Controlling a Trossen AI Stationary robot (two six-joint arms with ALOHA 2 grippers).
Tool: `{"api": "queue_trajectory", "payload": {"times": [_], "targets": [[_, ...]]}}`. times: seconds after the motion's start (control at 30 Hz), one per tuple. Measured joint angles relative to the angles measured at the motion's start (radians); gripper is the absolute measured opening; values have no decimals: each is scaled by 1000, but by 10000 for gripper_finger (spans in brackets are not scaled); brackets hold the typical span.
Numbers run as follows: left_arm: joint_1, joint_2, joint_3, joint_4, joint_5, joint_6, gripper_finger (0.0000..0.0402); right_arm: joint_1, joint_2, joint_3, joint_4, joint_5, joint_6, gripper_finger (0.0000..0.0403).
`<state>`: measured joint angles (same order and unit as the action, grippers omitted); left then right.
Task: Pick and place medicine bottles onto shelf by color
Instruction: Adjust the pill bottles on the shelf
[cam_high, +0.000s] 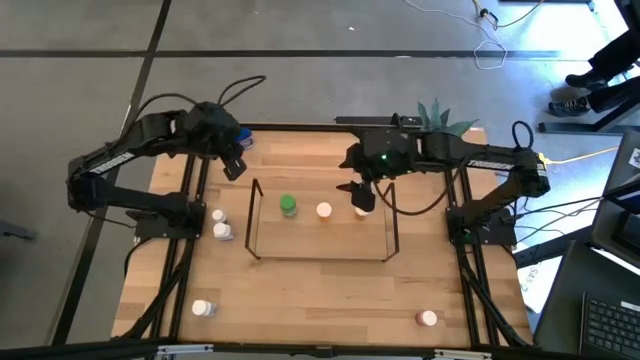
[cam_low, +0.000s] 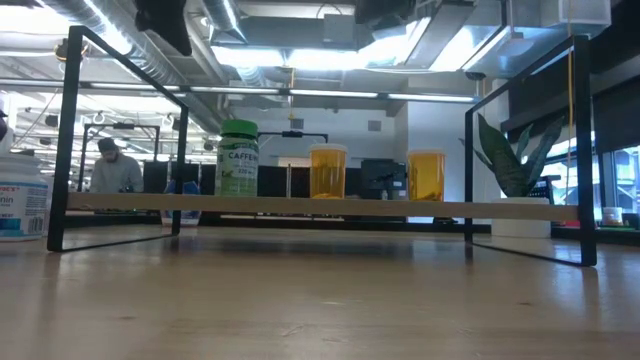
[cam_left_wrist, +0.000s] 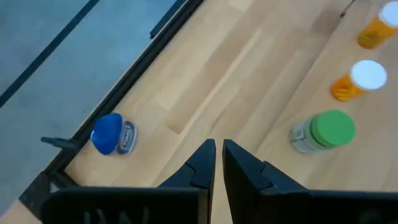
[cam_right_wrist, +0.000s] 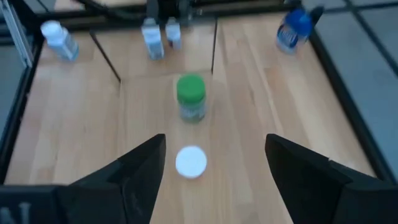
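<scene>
The wire shelf (cam_high: 252, 222) stands mid-table with a green-capped bottle (cam_high: 288, 206), a white-capped orange bottle (cam_high: 324, 210) and a second orange bottle (cam_high: 364, 206) upright on its wooden board. In the low view they show as the green bottle (cam_low: 238, 158) and two orange ones (cam_low: 328, 172) (cam_low: 425, 175). My right gripper (cam_high: 358, 198) hangs open over the shelf's right part; in the right wrist view (cam_right_wrist: 214, 168) it is empty, with the white cap (cam_right_wrist: 191, 162) and the green bottle (cam_right_wrist: 191, 96) beyond it. My left gripper (cam_high: 235, 168) is shut and empty (cam_left_wrist: 218, 152) near a blue-capped bottle (cam_left_wrist: 112, 134) at the far left.
Two white bottles (cam_high: 220, 224) stand left of the shelf. Another white bottle (cam_high: 203, 308) is near the front left and a pink-capped one (cam_high: 428, 318) near the front right. A potted plant (cam_high: 440, 115) stands at the far right, and a black frame (cam_high: 180, 290) edges the table.
</scene>
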<state>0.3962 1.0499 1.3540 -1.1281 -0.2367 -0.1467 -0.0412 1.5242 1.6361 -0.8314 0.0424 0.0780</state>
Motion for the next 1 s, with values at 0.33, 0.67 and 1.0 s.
{"api": "queue_trajectory", "payload": {"times": [0.33,0.67,1.0], "targets": [[18,2,0,-1,-4,-2,25,28,75,-126,83,-20,-136,278],[18,1,0,-2,-4,-4,25,25,218,-135,143,-56,-162,278],[18,1,0,-6,-4,-7,25,25,289,-134,143,-70,-163,278]]}}
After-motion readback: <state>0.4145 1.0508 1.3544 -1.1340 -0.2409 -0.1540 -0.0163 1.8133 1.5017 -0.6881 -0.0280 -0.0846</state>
